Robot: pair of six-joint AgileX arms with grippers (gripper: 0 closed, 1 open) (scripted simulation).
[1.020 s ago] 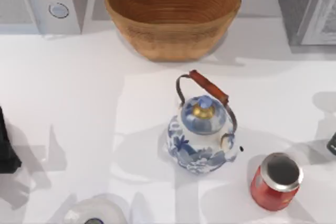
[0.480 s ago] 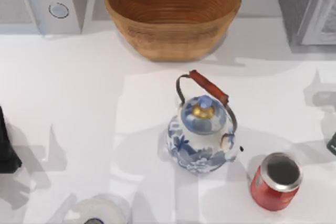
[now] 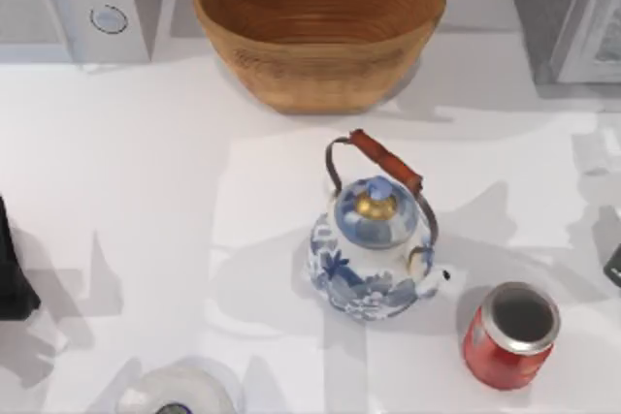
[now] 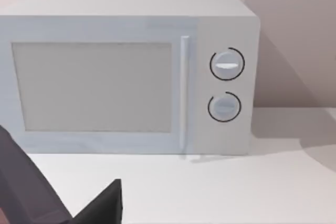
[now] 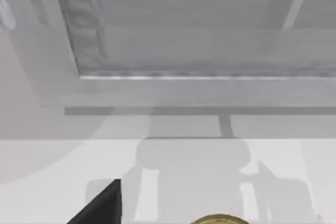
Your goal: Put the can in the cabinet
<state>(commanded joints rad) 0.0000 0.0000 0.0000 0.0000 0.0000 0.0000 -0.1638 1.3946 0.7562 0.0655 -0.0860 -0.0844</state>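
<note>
At the near edge of the white tabletop, towards its right side, the can stands upright, red with a silver rim, touched by nothing. Just beside it on its left sits the blue-and-white teapot, spout pointing at the can. The left pincer is a dark shape at the left edge; whether it is spread or closed, I cannot tell. The right pincer is out of the top view, likewise unreadable. Farther back: woven basket, microwave at left, grey cabinet at right.
</note>
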